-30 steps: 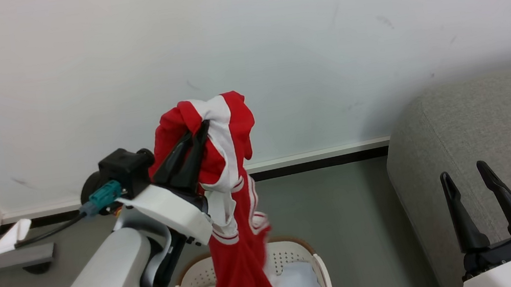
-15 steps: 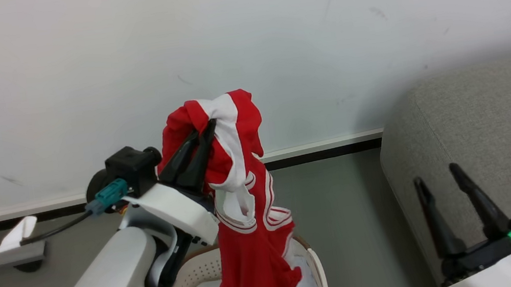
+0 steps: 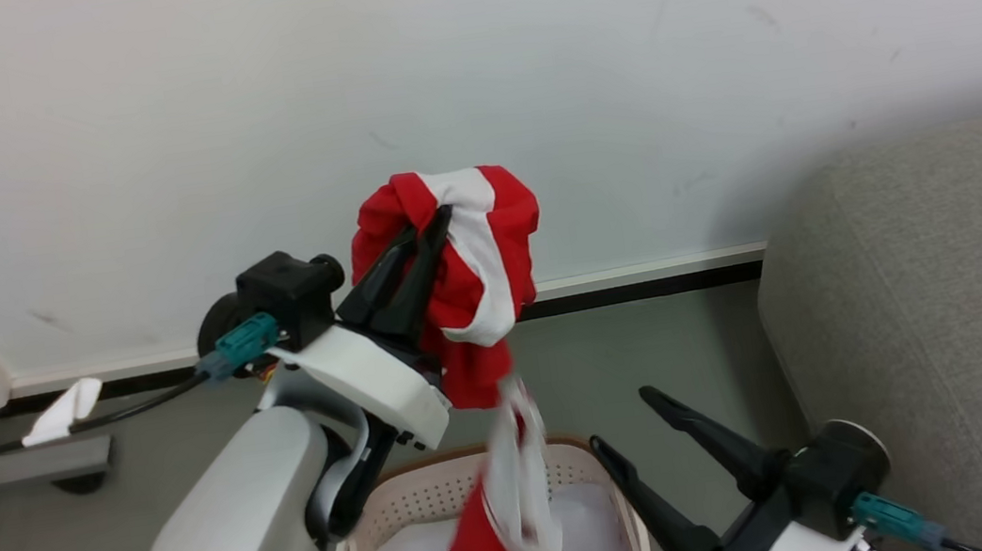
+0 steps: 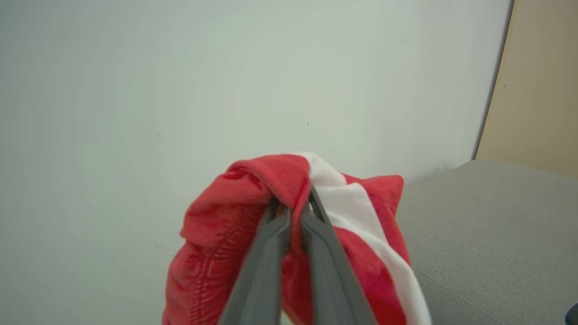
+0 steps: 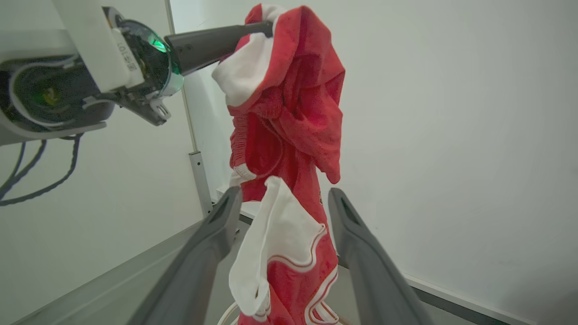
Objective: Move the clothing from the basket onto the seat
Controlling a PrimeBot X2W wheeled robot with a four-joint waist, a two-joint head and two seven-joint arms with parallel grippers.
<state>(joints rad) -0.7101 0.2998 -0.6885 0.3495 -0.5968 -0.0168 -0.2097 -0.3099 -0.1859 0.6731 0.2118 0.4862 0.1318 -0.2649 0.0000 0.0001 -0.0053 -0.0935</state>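
Both fingers of the left gripper (image 3: 430, 222) are clamped together on a bunched fold of the clothing (image 3: 487, 247), held high in front of the white wall (image 3: 148, 121), and the red fabric with its white bands hangs from that pinch down into the basket (image 3: 417, 503) right below. The right gripper (image 3: 620, 417) sits just beside the basket's right rim with its fingers spread wide and empty, pointing toward the hanging cloth. Off to the right stands the grey seat (image 3: 950, 300), apart from the clothing.
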